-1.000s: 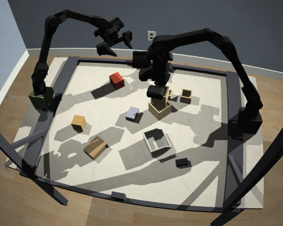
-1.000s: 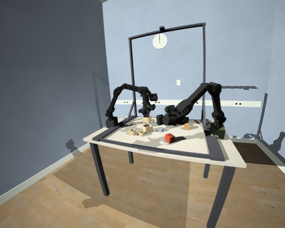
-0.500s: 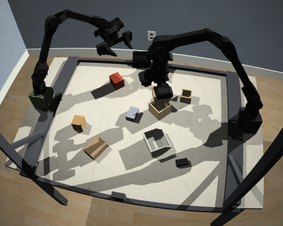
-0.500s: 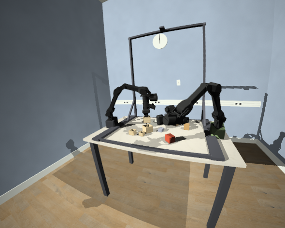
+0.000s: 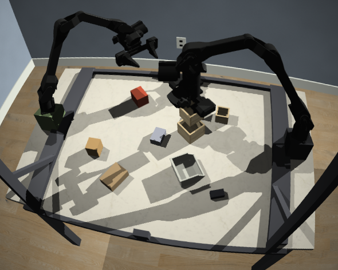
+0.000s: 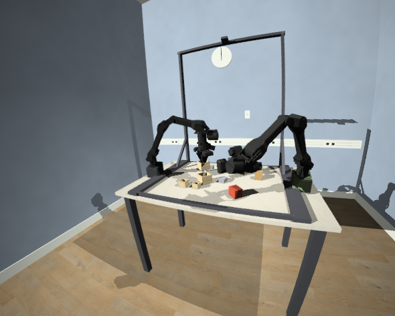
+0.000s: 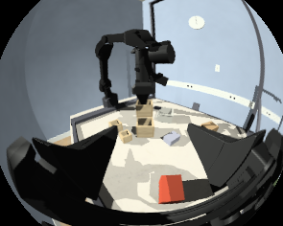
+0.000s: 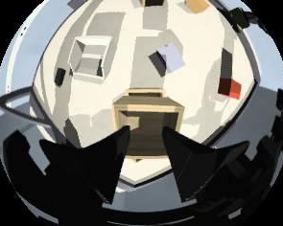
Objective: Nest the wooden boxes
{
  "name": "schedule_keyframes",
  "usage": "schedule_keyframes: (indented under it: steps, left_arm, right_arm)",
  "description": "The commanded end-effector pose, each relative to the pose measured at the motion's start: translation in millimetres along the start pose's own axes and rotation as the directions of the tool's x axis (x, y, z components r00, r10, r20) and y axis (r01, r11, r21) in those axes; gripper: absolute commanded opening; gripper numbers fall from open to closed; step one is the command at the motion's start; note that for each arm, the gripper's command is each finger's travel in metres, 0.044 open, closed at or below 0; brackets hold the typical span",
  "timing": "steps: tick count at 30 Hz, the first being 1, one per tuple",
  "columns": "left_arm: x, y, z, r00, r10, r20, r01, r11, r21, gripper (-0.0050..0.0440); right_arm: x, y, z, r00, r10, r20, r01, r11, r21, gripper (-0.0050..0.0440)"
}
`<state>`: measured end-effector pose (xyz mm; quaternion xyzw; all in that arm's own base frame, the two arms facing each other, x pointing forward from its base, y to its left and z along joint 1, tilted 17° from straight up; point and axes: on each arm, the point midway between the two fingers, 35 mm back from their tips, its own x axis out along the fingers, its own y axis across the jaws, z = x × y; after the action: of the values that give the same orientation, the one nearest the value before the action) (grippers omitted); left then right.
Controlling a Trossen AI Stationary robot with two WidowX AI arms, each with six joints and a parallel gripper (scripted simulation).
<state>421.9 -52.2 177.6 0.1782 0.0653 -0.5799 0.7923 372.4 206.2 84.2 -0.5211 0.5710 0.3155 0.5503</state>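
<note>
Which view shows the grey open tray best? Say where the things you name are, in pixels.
The top view: the grey tray [image 5: 183, 182] [image 8: 97, 76] appears whole, inside visible. The right wrist view also shows its inside, smaller; the exterior and left wrist views give only partial, tiny glimpses.

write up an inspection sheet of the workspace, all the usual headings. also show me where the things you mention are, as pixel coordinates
surface: pale tabletop [image 5: 169, 226] [image 6: 259, 200] [image 7: 134, 163] [image 8: 194, 96], crossed by shadows
job's things: raised wooden box [image 5: 190, 117] [image 6: 203, 166] [image 7: 145, 108] [image 8: 149, 101] above lower wooden box [image 5: 184, 135] [image 6: 205, 179] [image 7: 145, 130] [image 8: 145, 91]; two small wooden boxes [image 6: 183, 183] [image 7: 115, 125] nearby; nesting unfinished
clutter: red block [image 5: 139, 97] [image 6: 235, 191] [image 7: 172, 189] [image 8: 229, 87], lavender block [image 5: 157, 134] [image 6: 222, 179] [image 7: 171, 138] [image 8: 172, 57], orange block [image 5: 93, 145] [image 6: 258, 175] [image 8: 197, 5], tan block [image 5: 112, 176] [image 7: 209, 125], gray open tray [image 5: 193, 166] [image 6: 211, 167] [image 7: 165, 112] [image 8: 88, 64], black block [image 5: 217, 194] [image 8: 59, 77]
grippers: left gripper [image 5: 148, 62] [image 6: 221, 165] [image 7: 153, 126] open, holding nothing; right gripper [image 5: 191, 106] [image 6: 202, 162] [image 7: 143, 100] [image 8: 147, 128] holding the raised wooden box, fingertips at its opening
cables: nothing seen
surroundings: wall clock [image 6: 221, 57] [image 7: 197, 22], wall outlet [image 5: 181, 42], wood floor [image 5: 152, 255] [image 6: 204, 264]
</note>
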Motion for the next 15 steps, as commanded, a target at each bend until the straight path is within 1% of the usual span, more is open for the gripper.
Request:
schedule_keyframes:
  steps: [1,5,10,11,13,15]
  left_arm:
    - [-2.8,4.0,7.9,1.0,0.009,0.002,-0.009,1.0,0.028,0.04]
    - [-2.8,4.0,7.9,1.0,0.009,0.002,-0.009,1.0,0.028,0.04]
    - [-2.8,4.0,7.9,1.0,0.009,0.002,-0.009,1.0,0.028,0.04]
    - [-2.8,4.0,7.9,1.0,0.009,0.002,-0.009,1.0,0.028,0.04]
    - [-2.8,4.0,7.9,1.0,0.009,0.002,-0.009,1.0,0.028,0.04]
    - [-2.8,4.0,7.9,1.0,0.009,0.002,-0.009,1.0,0.028,0.04]
  right_arm:
    - [-11.8,-4.7,1.9,0.999,-0.023,0.027,0.027,0.991,-0.131,0.0263]
    - [-11.8,-4.7,1.9,0.999,-0.023,0.027,0.03,0.963,-0.268,0.0263]
    - [-11.9,-4.8,1.9,0.999,-0.023,0.027,0.033,0.902,-0.431,0.0263]
    - [-5.9,-2.5,3.7,1.0,-0.014,0.015,0.02,0.883,-0.468,0.0263]
    - [-5.9,-2.5,3.7,1.0,-0.014,0.015,0.02,0.883,-0.468,0.0263]
    - [-11.9,-4.0,2.5,0.999,-0.023,0.027,0.034,0.851,-0.525,0.0263]
